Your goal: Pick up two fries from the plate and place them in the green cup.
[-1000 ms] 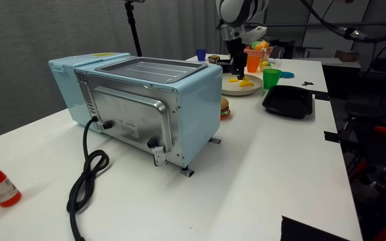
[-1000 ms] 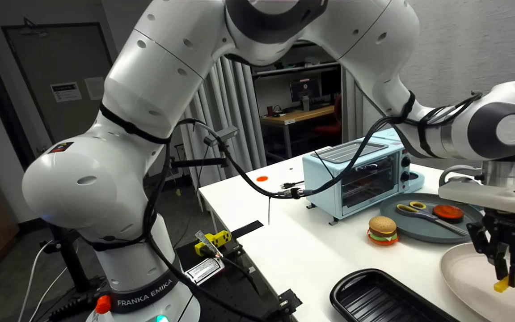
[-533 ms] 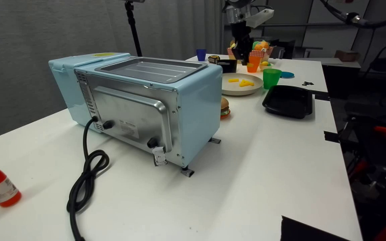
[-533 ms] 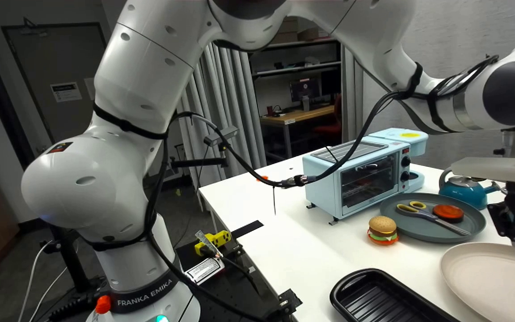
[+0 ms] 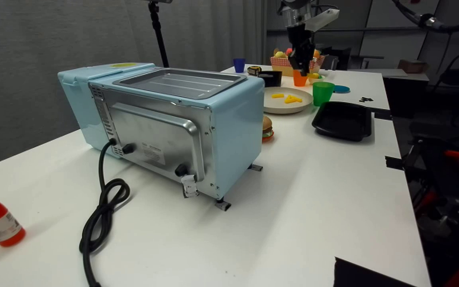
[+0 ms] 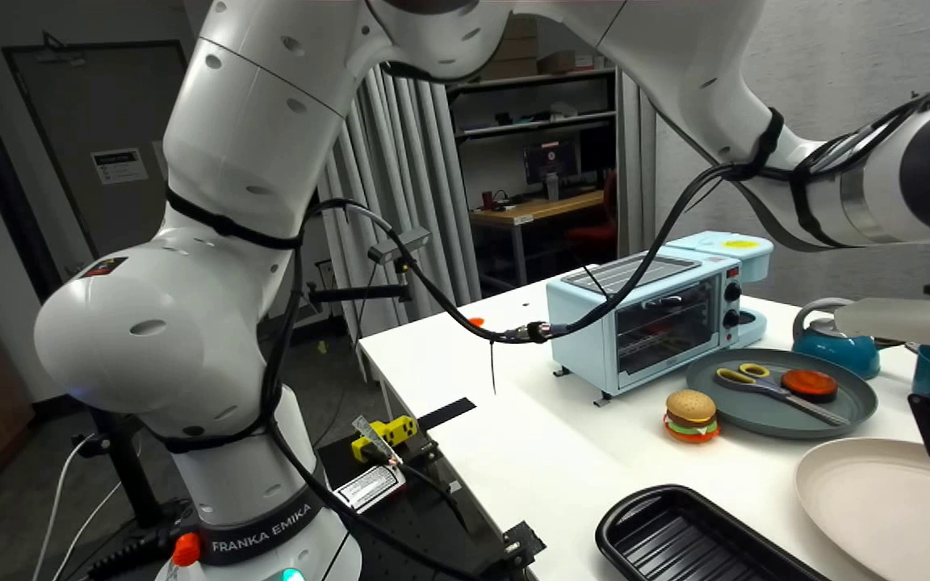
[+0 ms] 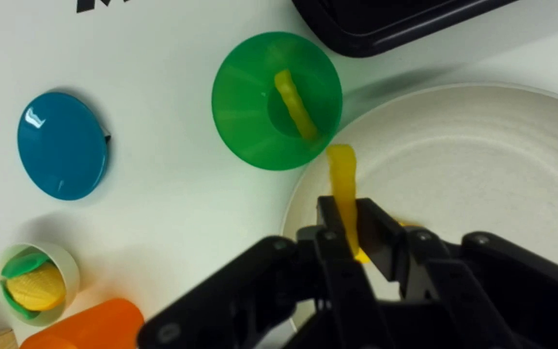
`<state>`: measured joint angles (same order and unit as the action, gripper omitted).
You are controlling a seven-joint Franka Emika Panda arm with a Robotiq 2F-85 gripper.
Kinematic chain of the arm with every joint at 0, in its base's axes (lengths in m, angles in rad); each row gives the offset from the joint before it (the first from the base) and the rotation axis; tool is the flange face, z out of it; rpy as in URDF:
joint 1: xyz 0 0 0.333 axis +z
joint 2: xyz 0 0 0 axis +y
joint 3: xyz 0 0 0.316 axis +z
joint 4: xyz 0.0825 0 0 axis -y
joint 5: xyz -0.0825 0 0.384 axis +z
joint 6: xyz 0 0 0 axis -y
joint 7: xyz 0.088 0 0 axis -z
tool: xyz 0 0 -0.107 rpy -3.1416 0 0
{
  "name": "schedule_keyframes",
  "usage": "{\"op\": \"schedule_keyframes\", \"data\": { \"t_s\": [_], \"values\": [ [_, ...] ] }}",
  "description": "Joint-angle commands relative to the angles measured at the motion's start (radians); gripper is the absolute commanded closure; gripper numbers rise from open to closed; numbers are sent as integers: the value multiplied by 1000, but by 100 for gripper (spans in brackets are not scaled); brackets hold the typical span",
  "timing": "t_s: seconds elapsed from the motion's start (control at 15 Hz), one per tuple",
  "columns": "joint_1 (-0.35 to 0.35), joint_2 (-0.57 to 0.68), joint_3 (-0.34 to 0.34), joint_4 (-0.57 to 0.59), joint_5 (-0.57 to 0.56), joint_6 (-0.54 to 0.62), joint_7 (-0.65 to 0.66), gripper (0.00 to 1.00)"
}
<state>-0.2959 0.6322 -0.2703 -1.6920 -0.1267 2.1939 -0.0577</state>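
1. The white table (image 5: 313,191) stretches across both exterior views.
2. Over it reaches the robot arm (image 6: 247,137), white, with black cables strapped along it.
3. The pale blue toaster oven (image 5: 161,131) turns its metal back to the camera in an exterior view.
4. The plate (image 7: 477,189), round and off-white, bears a few loose fries (image 5: 292,99).
5. The black tray (image 5: 343,119) lies near the plate.
6. The gripper (image 7: 342,213) is raised above the table, fingers (image 7: 380,232) narrow, pinching a single fry (image 7: 343,169).
7. The green cup (image 7: 240,106) stands upright just beside the plate (whether they touch, I cannot tell).
8. The single fry juts past the fingertips; another fry (image 7: 296,104) is inside the green cup.
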Motion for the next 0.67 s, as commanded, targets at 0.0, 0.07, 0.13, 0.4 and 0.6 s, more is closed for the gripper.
{"op": "schedule_keyframes", "data": {
  "t_s": [0.0, 0.07, 0.13, 0.4, 0.6],
  "values": [
    [-3, -48, -7, -77, -21, 2, 12, 96],
    [-3, -50, -10, -86, -24, 2, 12, 96],
    [-2, -53, -12, -95, -26, 2, 12, 96],
    [-4, -54, -21, -107, -31, 2, 16, 96],
    [-3, -50, -36, -109, -47, 4, 18, 96]
  ]
}}
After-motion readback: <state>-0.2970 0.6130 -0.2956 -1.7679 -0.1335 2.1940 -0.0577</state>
